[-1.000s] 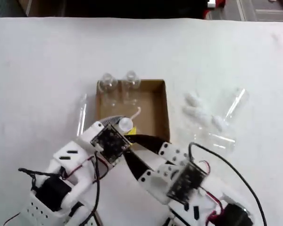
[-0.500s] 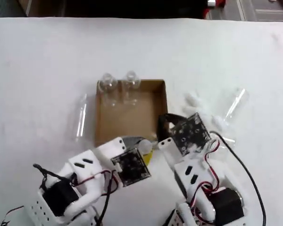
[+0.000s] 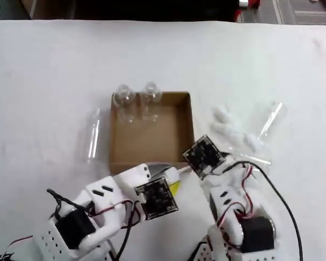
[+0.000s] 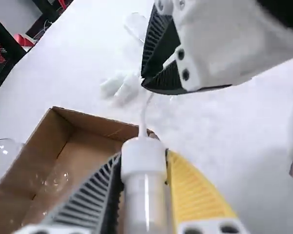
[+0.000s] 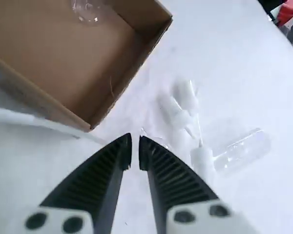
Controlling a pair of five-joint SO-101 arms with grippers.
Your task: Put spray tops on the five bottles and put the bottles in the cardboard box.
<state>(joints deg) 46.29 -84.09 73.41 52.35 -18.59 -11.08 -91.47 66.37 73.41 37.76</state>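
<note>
My left gripper (image 4: 142,171) is shut on a white spray top (image 4: 143,157) whose thin tube (image 4: 144,111) points outward, just off the near right corner of the cardboard box (image 3: 152,136). My right gripper (image 5: 135,148) hangs close above that tube, its fingers (image 4: 162,82) nearly touching with nothing between them. Two clear bottles (image 3: 124,98) (image 3: 150,93) stand at the box's far wall. A third bottle (image 3: 92,133) lies left of the box. Loose spray tops (image 3: 225,128) (image 5: 178,105) and more clear bottles (image 3: 271,118) (image 5: 241,148) lie to the right.
The box's near right corner (image 5: 90,127) lies just ahead of my right gripper. The white table (image 3: 54,65) is open at the back and far left. Both arm bases crowd the front edge.
My left gripper drew back from over the box to its near corner, still holding the spray top. My right gripper, open a second ago, swung right, shut, and now sits by the spray top.
</note>
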